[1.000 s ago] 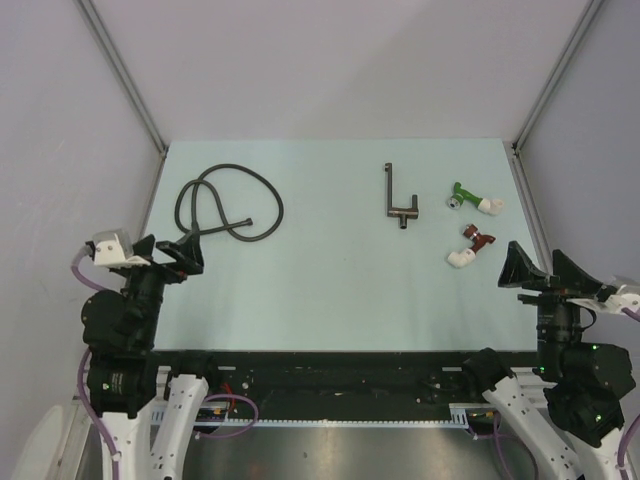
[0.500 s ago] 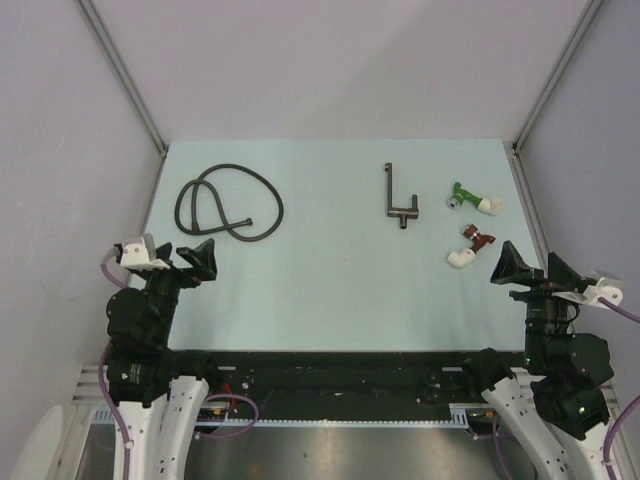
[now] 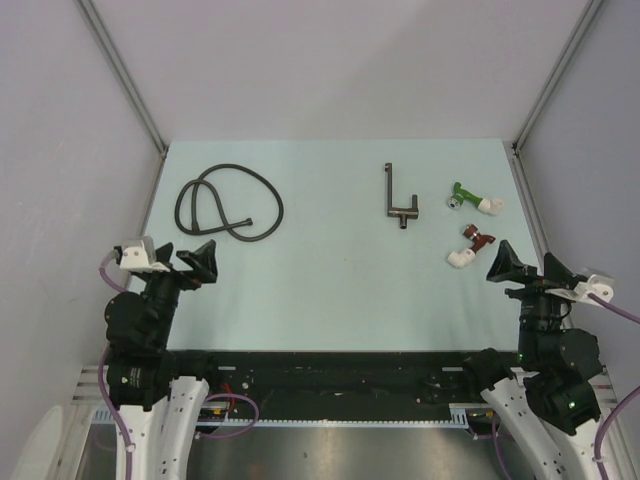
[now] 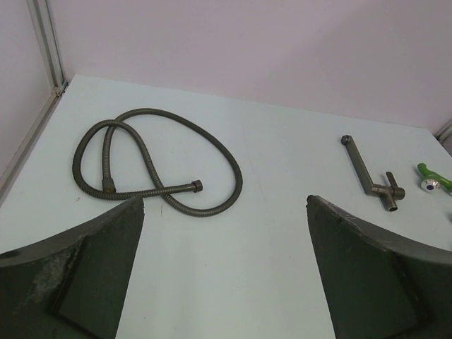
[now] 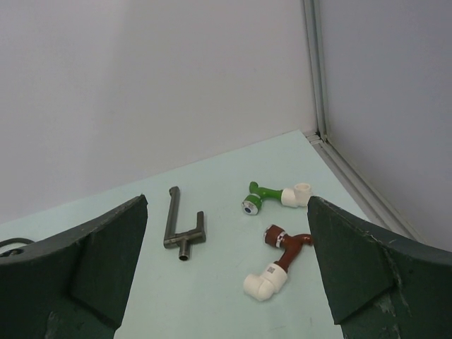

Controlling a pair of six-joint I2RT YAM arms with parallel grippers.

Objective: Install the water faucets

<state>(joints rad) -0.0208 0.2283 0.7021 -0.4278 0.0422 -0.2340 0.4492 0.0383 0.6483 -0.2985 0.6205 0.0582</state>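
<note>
– Red-brown faucet [image 3: 472, 246] with a white elbow: where does it lie?
– On its side, on the right part of the pale blue counter [image 3: 340, 290], not far from the right edge. The green faucet [image 3: 472, 199] lies just behind it, farther from the arms, and it also has a white elbow. The two are near each other but they do not touch.
– Is any claw on them?
– No. The right claw [image 3: 527, 268] hangs near the red-brown faucet, on the side of the arms. Its jaws are wide apart and nothing is between them.
– What lies to the left of the faucets?
– A dark metal pipe [image 3: 398, 195] with a short side branch, flat on the counter. At the far left is a coiled dark hose [image 3: 228, 205].
– And the left claw [image 3: 185, 262]?
– It is also wide and empty. It is at the near left, close to the hose and well apart from the faucets.
</note>
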